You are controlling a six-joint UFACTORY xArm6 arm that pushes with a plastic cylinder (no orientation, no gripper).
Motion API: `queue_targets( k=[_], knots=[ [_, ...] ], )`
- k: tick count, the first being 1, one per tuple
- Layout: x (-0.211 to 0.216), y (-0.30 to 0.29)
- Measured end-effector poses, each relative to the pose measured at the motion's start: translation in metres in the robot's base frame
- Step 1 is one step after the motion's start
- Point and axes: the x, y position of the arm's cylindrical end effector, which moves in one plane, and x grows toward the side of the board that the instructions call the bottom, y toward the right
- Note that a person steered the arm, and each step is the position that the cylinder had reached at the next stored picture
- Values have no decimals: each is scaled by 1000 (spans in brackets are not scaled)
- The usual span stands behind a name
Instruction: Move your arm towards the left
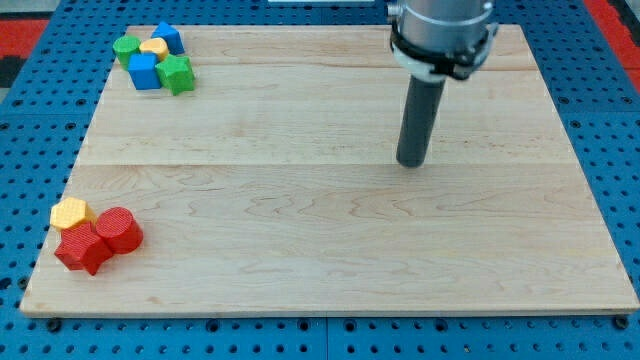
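The board [330,230] is pale wood, made of planks joined side by side, with fine grain showing and a smooth, faintly satin finish. Around it lies a blue perforated base [30,130], matt, plastic-looking, dotted with regular holes; red panels of the same kind show at the frame's upper corners. The rod ending in my tip [411,164] looks dark, smooth and matt, below a grey metallic collar [441,25] with a soft sheen. The blocks look like 3D-printed plastic pieces with fine ridged layer lines: red cylinder [118,229], yellow block [70,212], green star-shaped block [176,73], blue block [145,70].
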Motion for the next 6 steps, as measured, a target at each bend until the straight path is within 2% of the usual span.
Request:
queue_targets(
  k=[2,6],
  knots=[
    [58,0],
    [92,-14]
  ],
)
